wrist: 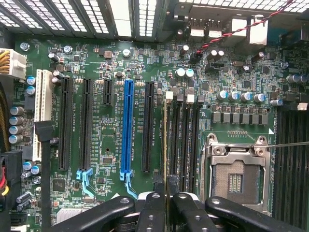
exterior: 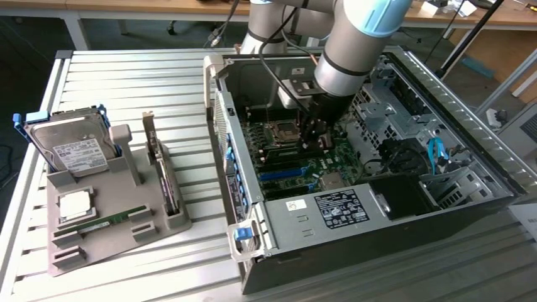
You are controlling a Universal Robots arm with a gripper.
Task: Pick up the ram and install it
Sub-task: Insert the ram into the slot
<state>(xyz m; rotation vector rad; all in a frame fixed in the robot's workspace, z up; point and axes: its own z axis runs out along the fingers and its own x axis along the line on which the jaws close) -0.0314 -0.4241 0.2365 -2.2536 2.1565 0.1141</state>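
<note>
A slatted metal table (exterior: 126,82) holds an open computer case (exterior: 336,214) lying on its side. The robot arm (exterior: 353,50) reaches down into the case. Its pincer (wrist: 166,195) is nearly closed, pinching the ram (wrist: 166,145), a thin stick seen edge-on between the fingers (wrist: 154,203). The ram runs along the black memory slots (wrist: 186,145), on their side nearest the blue expansion slot (wrist: 128,128). Whether it is seated cannot be told. The empty processor socket (wrist: 236,176) lies just beyond the memory slots. Well apart, to the exterior view's left of the case, a grey holder (exterior: 109,248) carries a second green memory stick (exterior: 113,220), a hard drive (exterior: 75,148) and an expansion card (exterior: 163,176).
</note>
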